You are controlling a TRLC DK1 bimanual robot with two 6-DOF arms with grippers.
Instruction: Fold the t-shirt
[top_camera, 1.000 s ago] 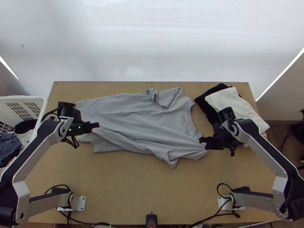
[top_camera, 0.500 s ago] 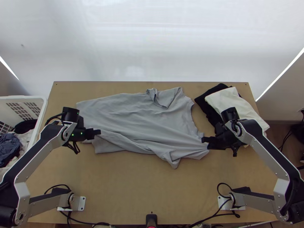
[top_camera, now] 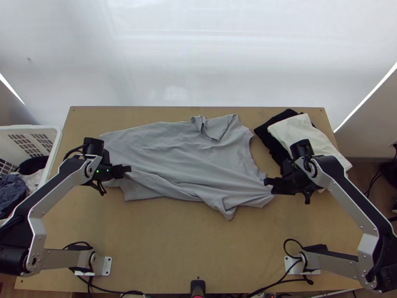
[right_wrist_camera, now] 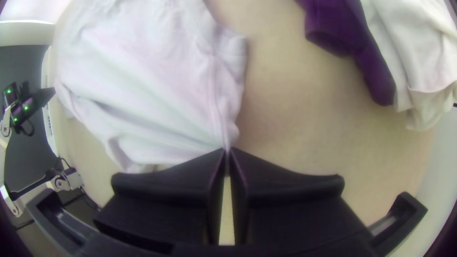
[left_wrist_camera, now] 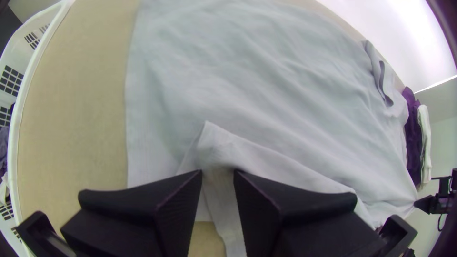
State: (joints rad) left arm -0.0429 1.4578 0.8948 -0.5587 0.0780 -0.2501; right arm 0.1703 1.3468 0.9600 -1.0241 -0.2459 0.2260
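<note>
Find light grey cloth t-shirt (top_camera: pixel 173 149) spread crosswise over light wooden tabletop (top_camera: pixel 188 248), with near side rumpled and partly turned over. See right black two-fingered tool (right_wrist_camera: pixel 227 150) clenched on near corner of t-shirt, with creases running into grip. See left black two-fingered tool (left_wrist_camera: pixel 217 172) released, set about raised flap (left_wrist_camera: pixel 221 147) at opposite end. Judge step as securing near side for first fold. Next: close left tool on flap, check bite, then lift both ends evenly. Might slip if pinched shallowly.
</note>
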